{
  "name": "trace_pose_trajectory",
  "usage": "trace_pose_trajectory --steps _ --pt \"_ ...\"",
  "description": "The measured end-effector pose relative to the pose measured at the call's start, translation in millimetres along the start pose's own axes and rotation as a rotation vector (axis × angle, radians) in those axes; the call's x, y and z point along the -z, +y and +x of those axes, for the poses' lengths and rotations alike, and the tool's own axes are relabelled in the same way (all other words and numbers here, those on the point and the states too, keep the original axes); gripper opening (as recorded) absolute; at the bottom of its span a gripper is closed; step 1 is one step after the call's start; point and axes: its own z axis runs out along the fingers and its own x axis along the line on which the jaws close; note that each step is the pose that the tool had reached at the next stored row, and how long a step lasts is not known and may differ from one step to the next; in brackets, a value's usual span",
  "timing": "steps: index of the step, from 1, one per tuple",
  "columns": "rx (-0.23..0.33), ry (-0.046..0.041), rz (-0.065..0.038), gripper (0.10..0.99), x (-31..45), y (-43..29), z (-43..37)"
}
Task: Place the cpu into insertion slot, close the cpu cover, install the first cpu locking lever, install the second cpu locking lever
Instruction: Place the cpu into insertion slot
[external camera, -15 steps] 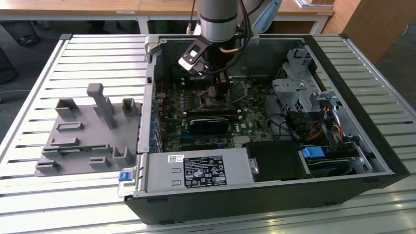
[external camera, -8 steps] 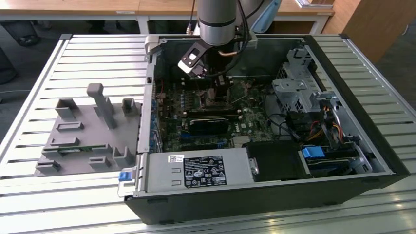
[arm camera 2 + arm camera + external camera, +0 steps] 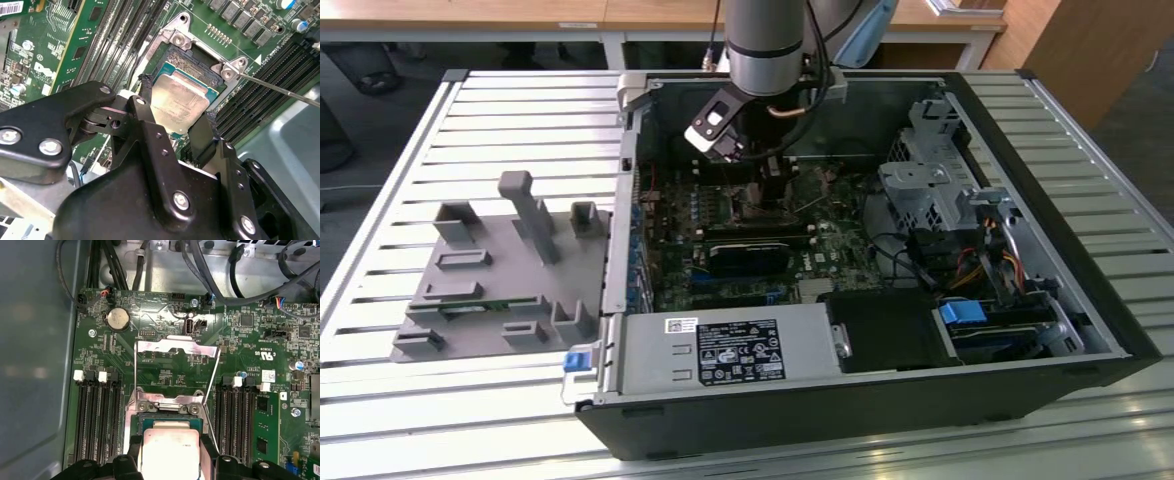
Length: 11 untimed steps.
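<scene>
Gripper [image 3: 176, 104] clamped on chip [image 3: 181, 99] at socket [image 3: 186, 61]; cover [image 3: 170, 346] stands open. Exterior view: arm [image 3: 767, 40] at 12 o'clock of black block [image 3: 750, 252].

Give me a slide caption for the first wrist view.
Robot hand holding the chip at the open socket, cover flipped up.
</scene>
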Motion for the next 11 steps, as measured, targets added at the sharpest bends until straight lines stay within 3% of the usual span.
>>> trace_pose_trajectory --steps 11 --pt "-0.001 -0.0001 0.000 0.537 -9.6 -2.7 0.3"
